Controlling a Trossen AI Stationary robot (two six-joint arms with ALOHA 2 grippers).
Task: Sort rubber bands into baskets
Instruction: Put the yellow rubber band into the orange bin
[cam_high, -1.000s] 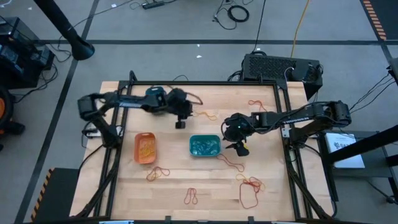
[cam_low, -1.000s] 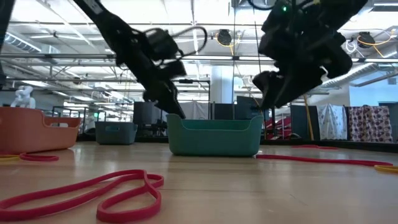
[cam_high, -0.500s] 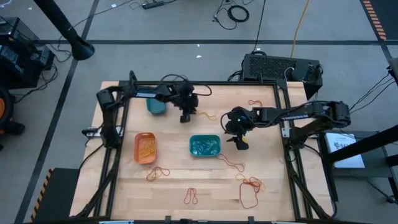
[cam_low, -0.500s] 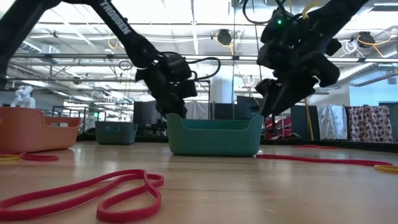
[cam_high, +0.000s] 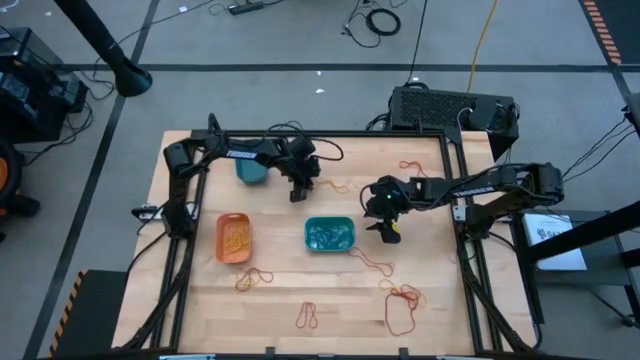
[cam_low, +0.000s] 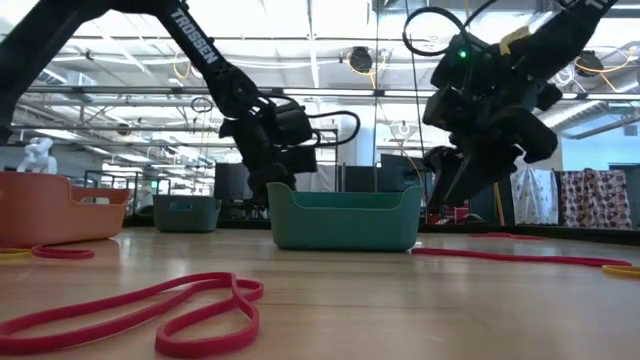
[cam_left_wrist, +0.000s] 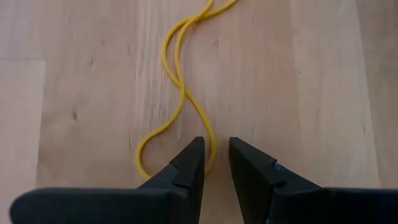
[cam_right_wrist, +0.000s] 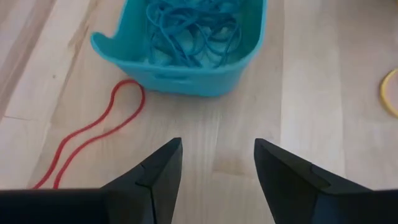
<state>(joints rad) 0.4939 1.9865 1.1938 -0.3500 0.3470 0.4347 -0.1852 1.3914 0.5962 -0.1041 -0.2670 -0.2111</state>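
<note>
Left gripper (cam_left_wrist: 215, 163) low over table (cam_high: 290, 290), jaws narrowly apart, nothing between them; twisted yellow rubber band (cam_left_wrist: 180, 93) on wood just ahead, its near loop beside left fingertip.

Right gripper (cam_right_wrist: 217, 163) right of teal basket (cam_right_wrist: 186, 78), jaws wide apart, empty. Teal basket holds tangle of blue-green bands (cam_right_wrist: 193, 31); red band (cam_right_wrist: 93, 134) on table touching its wall.

Orange basket (cam_high: 234, 239) holds orange-yellow bands (left of teal). Blue basket (cam_high: 251, 170) at table's far side, beside left arm. Loose red bands (cam_high: 403, 305) near front right.
</note>
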